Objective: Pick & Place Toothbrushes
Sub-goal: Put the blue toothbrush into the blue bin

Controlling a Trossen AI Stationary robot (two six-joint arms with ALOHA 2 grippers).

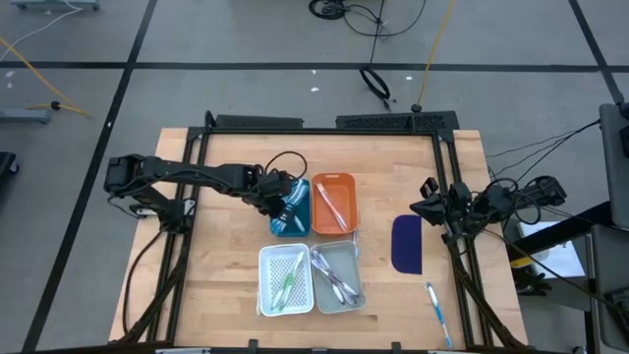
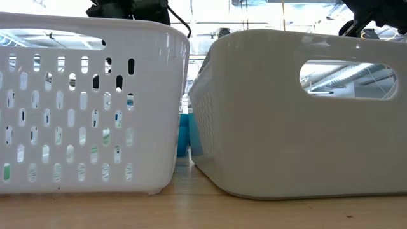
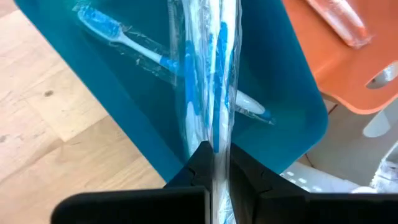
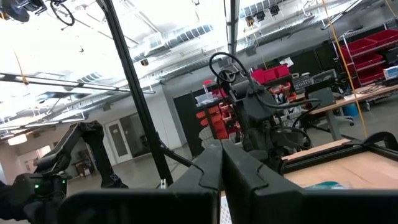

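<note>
Overhead, the wooden table (image 1: pixel 226 295) was seen to carry four small trays: blue tray (image 1: pixel 291 208), orange tray (image 1: pixel 334 205), white perforated tray (image 1: pixel 286 280) and grey tray (image 1: pixel 337 277). The left gripper (image 3: pixel 214 177) was positioned over the blue tray, clamped on several wrapped toothbrushes (image 3: pixel 208 93); another toothbrush (image 3: pixel 124 40) was lying inside it. The right gripper (image 4: pixel 222 163) was parked at the table's right edge, fingers pressed together. One loose toothbrush (image 1: pixel 437 310) was noted near the dark blue pad (image 1: pixel 407 244).
</note>
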